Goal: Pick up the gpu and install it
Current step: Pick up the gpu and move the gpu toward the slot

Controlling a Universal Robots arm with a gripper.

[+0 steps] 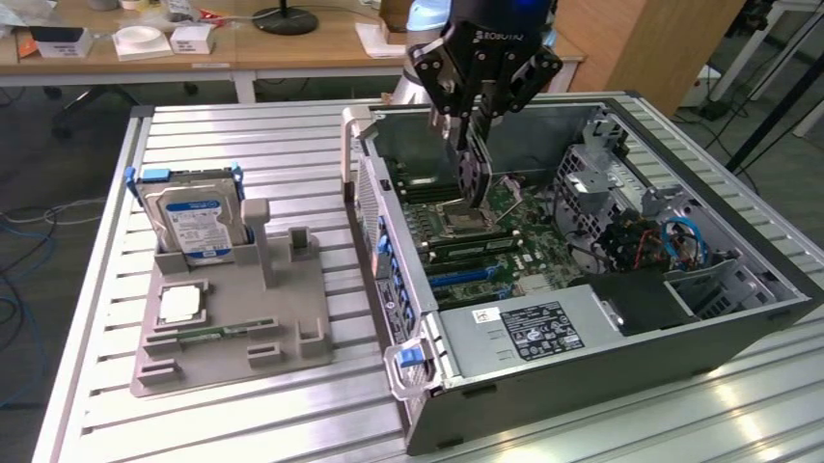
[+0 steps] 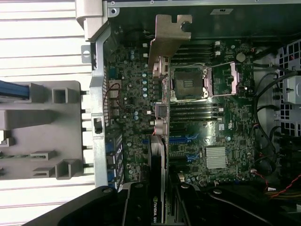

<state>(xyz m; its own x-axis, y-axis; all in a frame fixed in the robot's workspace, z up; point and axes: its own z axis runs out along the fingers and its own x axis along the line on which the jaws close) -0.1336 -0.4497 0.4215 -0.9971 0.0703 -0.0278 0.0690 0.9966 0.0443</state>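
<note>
- Dark, thin and flat, the gpu (image 1: 472,174) hangs on end below the gripper (image 1: 473,121), inside the open computer case (image 1: 618,367).
- The gripper's black fingers (image 2: 136,207) are clamped on the card's upper end. In the wrist view the gpu (image 2: 161,117) runs edge-on from between them, in the gripper (image 2: 160,200).
- Its silver bracket (image 2: 169,35) sits at the end farthest from the gripper.
- In the exterior view the card's lower end is over the motherboard (image 1: 515,251), close to the processor socket (image 1: 461,220) — whether it touches the board I cannot tell.
- The wrist view shows the socket (image 2: 188,84) just beside the card, and the blue slots (image 2: 181,139) further along the board.
- The case lies on its side with the side panel off, on a slatted metal table (image 1: 232,135).
- To the exterior view's left of the case is a grey holder (image 1: 296,338), apart from the case.
- The holder carries a hard drive (image 1: 193,220) standing upright — blue-and-white label facing out — a square processor chip (image 1: 180,304) lying flat, and a narrow green memory stick (image 1: 212,333).
</note>
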